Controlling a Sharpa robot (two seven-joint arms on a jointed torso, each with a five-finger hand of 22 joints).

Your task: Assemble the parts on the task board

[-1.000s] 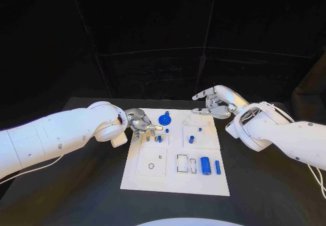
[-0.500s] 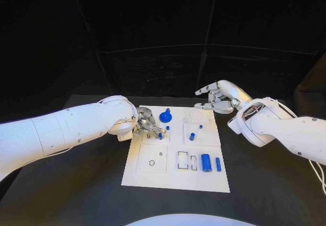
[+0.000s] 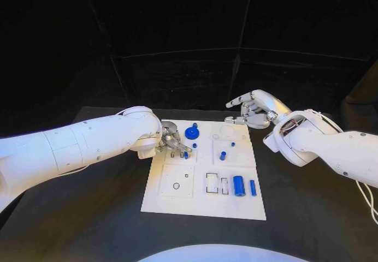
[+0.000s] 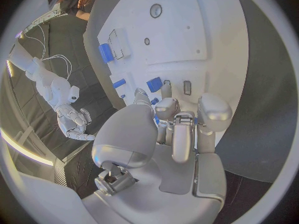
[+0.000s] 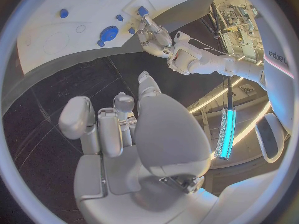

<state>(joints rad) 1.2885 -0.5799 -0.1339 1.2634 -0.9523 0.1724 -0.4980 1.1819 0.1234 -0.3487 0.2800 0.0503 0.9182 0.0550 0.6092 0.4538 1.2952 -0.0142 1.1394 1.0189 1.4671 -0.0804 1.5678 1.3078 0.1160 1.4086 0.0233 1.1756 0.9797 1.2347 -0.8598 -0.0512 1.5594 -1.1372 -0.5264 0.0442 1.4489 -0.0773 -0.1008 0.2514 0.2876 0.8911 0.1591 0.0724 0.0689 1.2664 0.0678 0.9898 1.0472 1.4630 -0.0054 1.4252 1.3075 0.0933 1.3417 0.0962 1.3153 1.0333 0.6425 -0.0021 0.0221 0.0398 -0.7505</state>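
Observation:
The white task board [image 3: 197, 202] lies in the middle of the black table. My left hand [image 3: 171, 143] hangs over its left far part, fingers curled down around a small blue peg [image 3: 185, 155]. In the left wrist view the fingertips [image 4: 165, 90] sit right beside that blue peg [image 4: 154, 83]; a grip on it is not clear. My right hand [image 3: 250, 111] hovers off the board's far right corner, fingers half-curled, holding nothing. A round blue knob [image 3: 192, 134] stands on the far part. A blue cylinder [image 3: 238, 184] and a thin blue pin [image 3: 253, 187] lie near the right edge.
Two more small blue pieces [image 3: 222, 156] stand in the board's middle right panel, and a pale block [image 3: 224, 188] lies by the cylinder. An outlined plate with holes [image 3: 177, 182] fills the near left. Black table [image 3: 94, 218] surrounds the board.
My left arm has swung further in over the board's left edge, and its hand has settled closer around the small blue peg. The right hand has hardly moved.

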